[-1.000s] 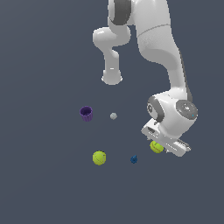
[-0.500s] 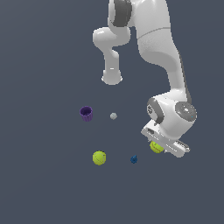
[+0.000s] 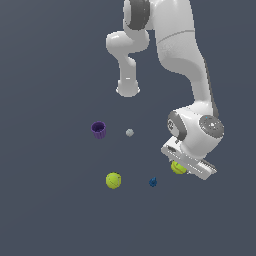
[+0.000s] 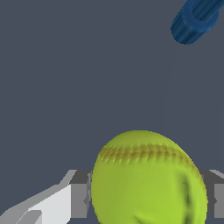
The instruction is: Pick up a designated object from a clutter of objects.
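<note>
Nothing has visibly shifted since the earlier frame: we see the arm (image 3: 185, 60) low, its gripper (image 4: 146, 199) straddling the designated ball (image 3: 177, 168) right of the blue piece (image 3: 153, 182). Grip contact we cannot tell; lifting remains.

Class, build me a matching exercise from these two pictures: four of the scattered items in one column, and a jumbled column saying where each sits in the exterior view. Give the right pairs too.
Items
1. ribbed purple cup
2. tiny grey sphere
3. brighter tennis ball
4. duller tennis ball

Places
A. lying in the open, nearest the exterior view's lower edge, to the left of the dark-blue piece
B. under the arm's wrist, between the fingers of the claw
C. farthest toward the exterior view's left
D. just to the right of the purple cup

Pairs: 1-C, 2-D, 3-A, 4-B
</note>
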You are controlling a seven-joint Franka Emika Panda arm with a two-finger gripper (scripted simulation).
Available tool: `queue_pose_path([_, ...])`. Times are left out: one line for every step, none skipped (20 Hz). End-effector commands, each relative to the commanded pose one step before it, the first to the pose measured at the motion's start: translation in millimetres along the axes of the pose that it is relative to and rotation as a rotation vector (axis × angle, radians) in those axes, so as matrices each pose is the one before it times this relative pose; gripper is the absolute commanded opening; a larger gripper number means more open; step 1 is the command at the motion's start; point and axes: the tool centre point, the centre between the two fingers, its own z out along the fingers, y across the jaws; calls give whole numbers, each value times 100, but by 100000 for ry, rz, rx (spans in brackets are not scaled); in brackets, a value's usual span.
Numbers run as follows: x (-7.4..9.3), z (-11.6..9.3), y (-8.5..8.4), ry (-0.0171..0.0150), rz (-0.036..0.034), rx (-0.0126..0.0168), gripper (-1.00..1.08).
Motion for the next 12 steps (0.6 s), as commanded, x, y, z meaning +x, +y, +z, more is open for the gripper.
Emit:
queue_pose_path([231,-529,294,128,53,193,-100])
queue_pose_path([98,-254,213,0,0,0,-100])
queue_pose_path([114,-295,246,0,0,0,-100])
queue_pose_path([130,-336,281,0,0,0,-100])
queue_pose_path([146,-377,315,0,0,0,-100])
queue_pose_path([163,-420,350,0,0,0,-100])
queue_pose_path([179,-463,386,0,0,0,-100])
queue_pose_path([196,-507,422,0,0,0,-100])
queue_pose_path([214,-552,459,0,0,0,-100])
queue_pose_path([232,-599,497,0,0,0,-100])
queue_pose_path([250,-646,536,0,0,0,-100])
queue_pose_path([269,-695,575,0,0,0,-100])
